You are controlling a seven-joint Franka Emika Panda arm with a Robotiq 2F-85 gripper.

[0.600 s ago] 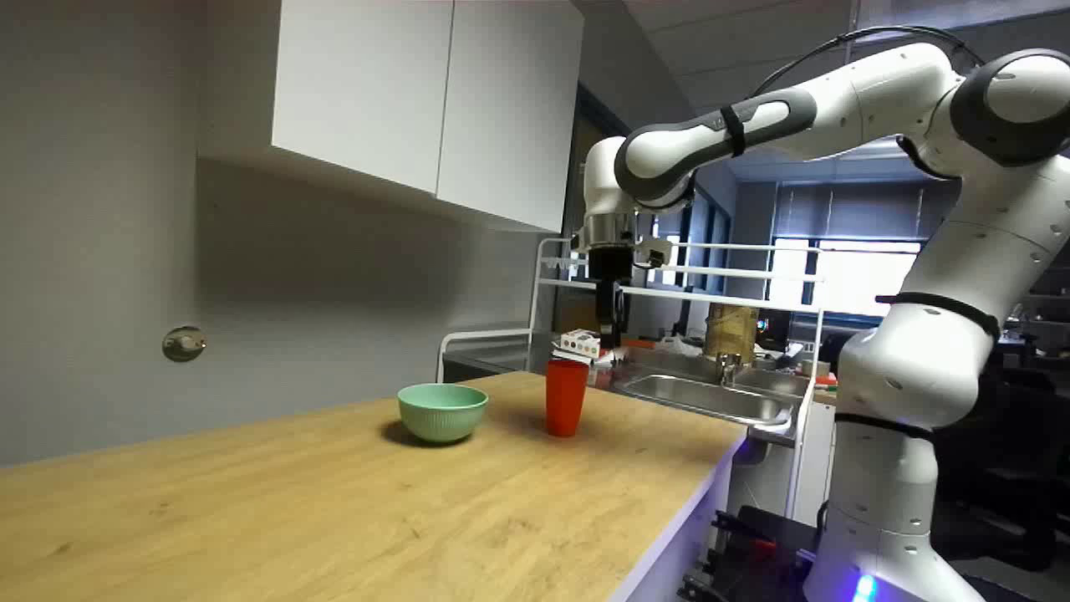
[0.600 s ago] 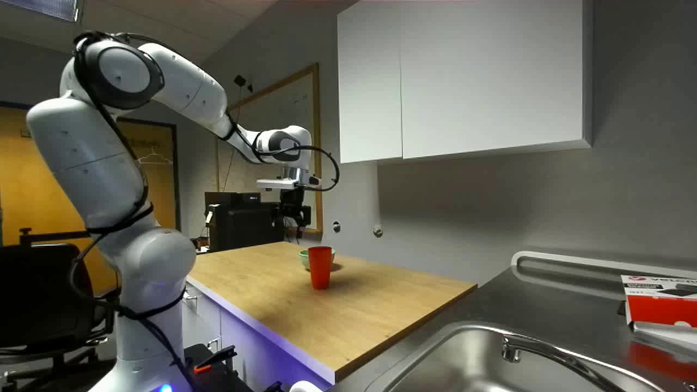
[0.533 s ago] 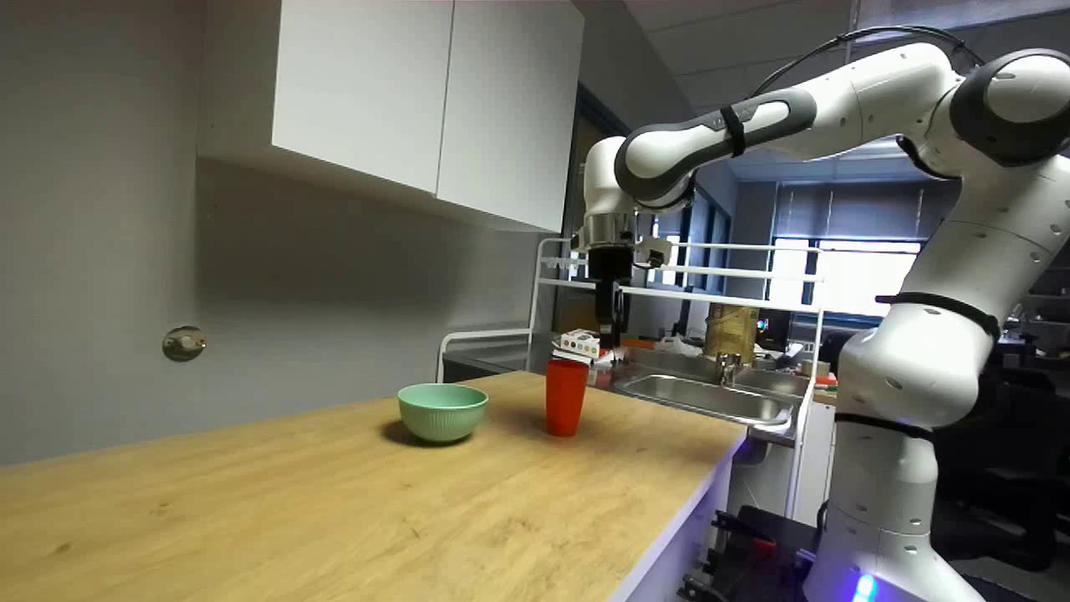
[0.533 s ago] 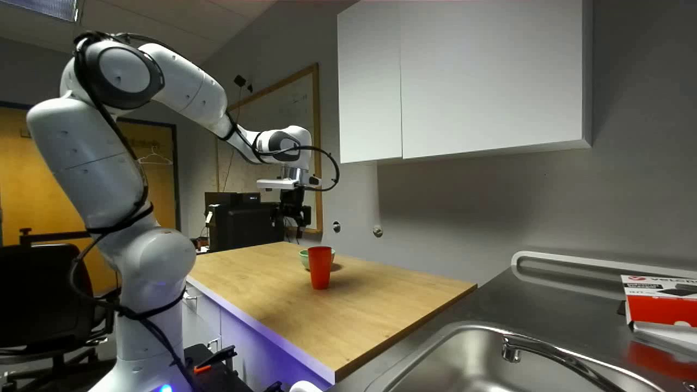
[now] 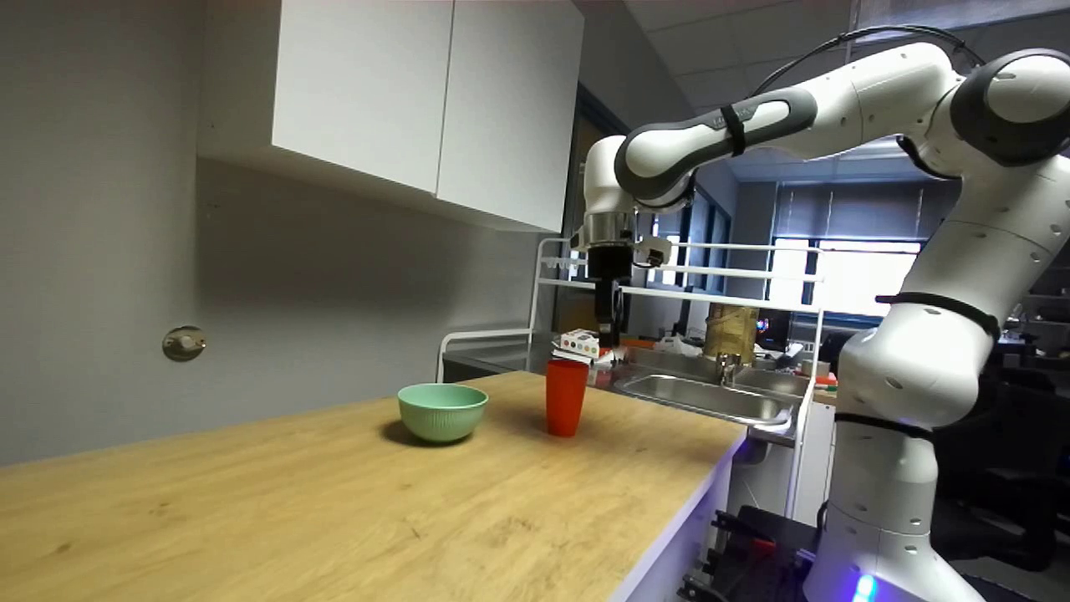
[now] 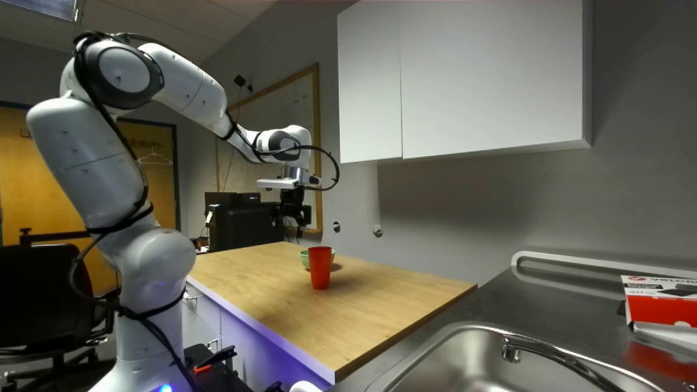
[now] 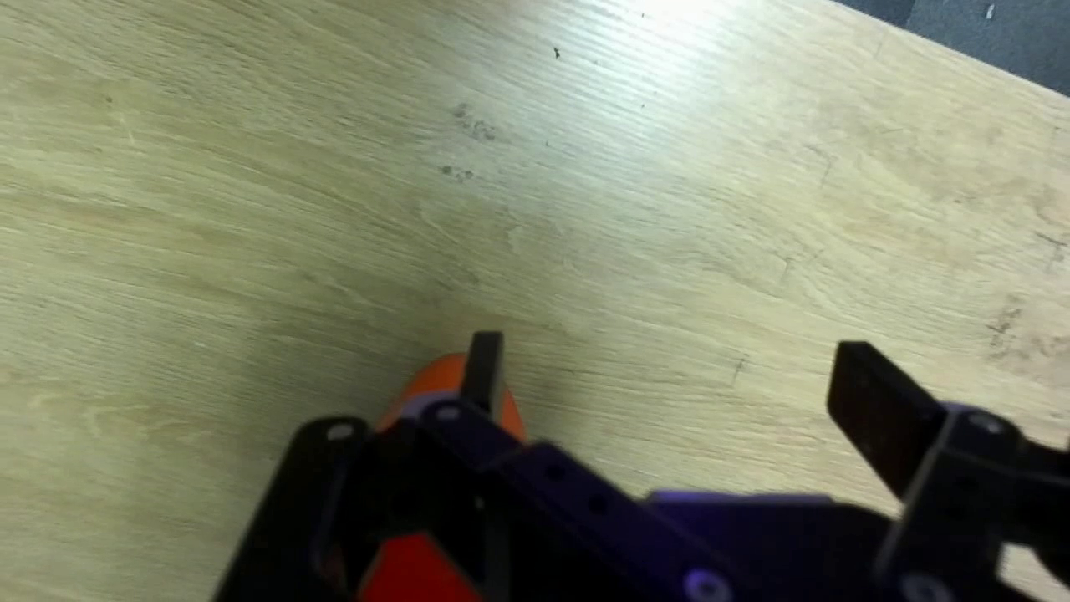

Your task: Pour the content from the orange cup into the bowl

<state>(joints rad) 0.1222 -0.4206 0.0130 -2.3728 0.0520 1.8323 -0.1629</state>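
Note:
The orange cup (image 5: 566,400) stands upright on the wooden counter; it also shows in an exterior view (image 6: 319,268). Its contents cannot be seen. The pale green bowl (image 5: 443,414) sits near it, closer to the wall, and in an exterior view the bowl (image 6: 304,260) is partly hidden behind the cup. My gripper (image 5: 612,334) points down and hangs above the counter, higher than the cup's rim and apart from it. In the wrist view my gripper (image 7: 669,351) is open with nothing between its fingers. The cup (image 7: 439,374) is partly hidden behind one finger there. The bowl is out of the wrist view.
White wall cabinets (image 5: 359,92) hang over the counter (image 5: 292,502). A steel sink (image 6: 468,354) with a tap lies beyond the counter's end, with a white rack (image 5: 535,305) there. A red and white box (image 6: 661,305) lies by the sink.

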